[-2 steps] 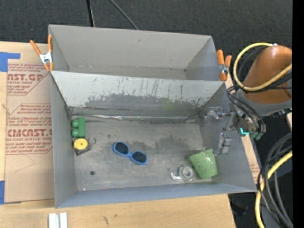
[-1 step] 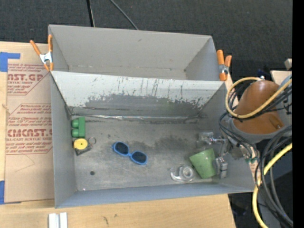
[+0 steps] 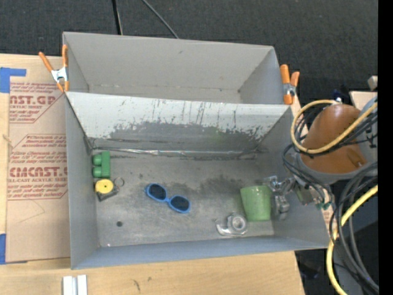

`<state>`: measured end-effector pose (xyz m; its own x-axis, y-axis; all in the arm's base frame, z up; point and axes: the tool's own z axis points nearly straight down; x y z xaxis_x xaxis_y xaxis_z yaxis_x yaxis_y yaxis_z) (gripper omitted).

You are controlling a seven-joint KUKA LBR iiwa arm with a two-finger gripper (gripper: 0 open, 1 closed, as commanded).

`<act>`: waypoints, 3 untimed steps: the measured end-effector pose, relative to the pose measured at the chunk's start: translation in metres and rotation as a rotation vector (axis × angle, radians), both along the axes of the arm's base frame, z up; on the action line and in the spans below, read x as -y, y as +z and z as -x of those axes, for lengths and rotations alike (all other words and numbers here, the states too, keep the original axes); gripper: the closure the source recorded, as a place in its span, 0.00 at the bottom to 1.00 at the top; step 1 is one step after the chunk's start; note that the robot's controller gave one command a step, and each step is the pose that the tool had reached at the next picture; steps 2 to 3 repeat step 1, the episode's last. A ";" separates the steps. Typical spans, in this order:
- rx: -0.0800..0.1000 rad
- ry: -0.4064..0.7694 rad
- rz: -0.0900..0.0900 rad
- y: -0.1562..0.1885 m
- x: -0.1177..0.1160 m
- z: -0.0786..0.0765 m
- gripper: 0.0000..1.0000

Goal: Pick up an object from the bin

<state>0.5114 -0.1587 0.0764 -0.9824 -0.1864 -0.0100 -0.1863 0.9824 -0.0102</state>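
Observation:
My gripper (image 3: 281, 195) is low at the bin's right wall, right beside a light green cup (image 3: 255, 203) that stands on the floor near the front right corner. The gripper's metal parts touch or nearly touch the cup's right side. A small silver metal piece (image 3: 233, 225) lies just in front of the cup, by the front wall.
A pair of blue goggle-like lenses (image 3: 167, 198) lies in the middle of the floor. At the left wall sit a green block (image 3: 101, 163) and a small yellow round thing (image 3: 104, 187). The arm's orange cover and yellow cables hang over the right rim.

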 end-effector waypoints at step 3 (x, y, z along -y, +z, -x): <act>-0.002 0.026 -0.006 0.158 -0.031 0.016 1.00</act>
